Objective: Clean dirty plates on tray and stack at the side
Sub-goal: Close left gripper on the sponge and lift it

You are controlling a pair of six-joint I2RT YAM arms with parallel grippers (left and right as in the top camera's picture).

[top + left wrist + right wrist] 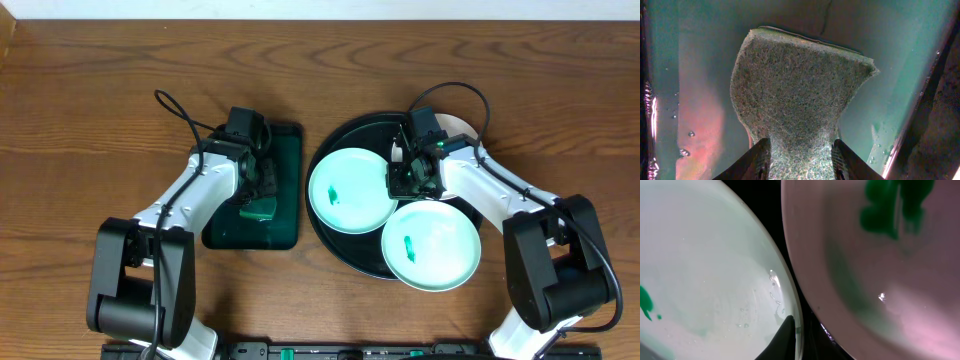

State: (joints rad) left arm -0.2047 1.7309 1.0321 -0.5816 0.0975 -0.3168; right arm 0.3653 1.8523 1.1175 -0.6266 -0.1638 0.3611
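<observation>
**A:** Rundown, please: what lies where?

**B:** Three round, shallow plates, two pale mint and the far one pale pink, sit on the large round glossy black tray (345, 250). The left plate (348, 190) fills the tray's left half. The near plate (432, 243) reaches over its near-right rim. Both carry a small green smear. The far plate (462, 127) shows only as a sliver at the tray's far-right edge, under the right arm.

**A:** And the fingers?

**B:** The right fingers (785, 337) hang over the tray's middle, drawn almost together. One tip sits at a plate's rim, but I cannot tell whether it pinches it. The left fingers (755, 162) are left of the black tray, over a smaller rectangular dark green tray (285, 200) on the brown wooden surface (100, 100). They are part open around a green scouring sponge (795, 100).
</observation>
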